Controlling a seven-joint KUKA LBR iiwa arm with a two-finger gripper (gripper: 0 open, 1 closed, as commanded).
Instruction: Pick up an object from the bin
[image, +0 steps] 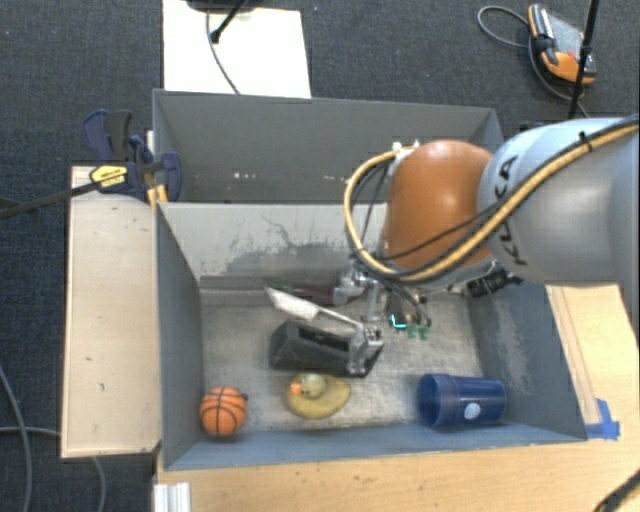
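The claw (365, 348) sits low in the bin (180, 300), near the middle of its floor, hanging from the arm (570, 210) that comes in from 3 o'clock under a round orange cover (435, 205). You cannot tell from this view whether the claw is apart or together, because the wrist hardware hides its tips.

Just at the claw's 9 o'clock, touching it or nearly so, lies a black block (305, 348), wedge-like and tilted. A white flat strip (295, 302) lies across the block's far edge, pointing toward 10 o'clock. Judging from how close the claw is to the block's right end, the block is the likeliest thing to be picked; nothing shows it gripped yet.

At the claw's 7 o'clock, just beside the block, sits a yellow duck (318, 396). A small orange ball (222, 411) rests in the bin's 7 o'clock corner, where the walls probably keep it from rolling. A blue cup (462, 400) lies on its side at 5 o'clock, well apart from the claw.

If you go for the block, expect the white strip to shift with it, and the duck may be nudged.
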